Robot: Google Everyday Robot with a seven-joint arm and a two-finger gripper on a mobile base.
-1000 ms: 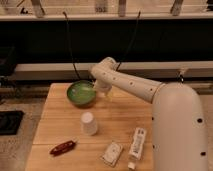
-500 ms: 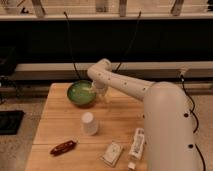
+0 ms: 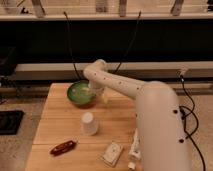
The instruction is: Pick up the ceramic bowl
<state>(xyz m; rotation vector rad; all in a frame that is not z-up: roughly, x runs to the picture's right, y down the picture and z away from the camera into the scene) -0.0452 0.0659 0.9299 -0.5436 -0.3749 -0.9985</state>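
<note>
The ceramic bowl (image 3: 78, 93) is a round, shallow, glossy green bowl at the far left part of the wooden table (image 3: 52, 125). My white arm reaches from the lower right across the table to it. My gripper (image 3: 95, 93) is at the bowl's right rim, partly hidden behind the arm's wrist. An upturned white cup (image 3: 89, 123) stands in front of the bowl, nearer the camera.
A red-brown wrapped snack (image 3: 63, 147) lies at the front left. A flat white packet (image 3: 112, 153) and a white bottle (image 3: 135, 147) lie at the front right beside the arm's body. Black cables hang behind the table, before a dark wall.
The arm has shifted slightly left, with the gripper still at the bowl's right rim. The bowl, the cup and the other items have stayed where they were.
</note>
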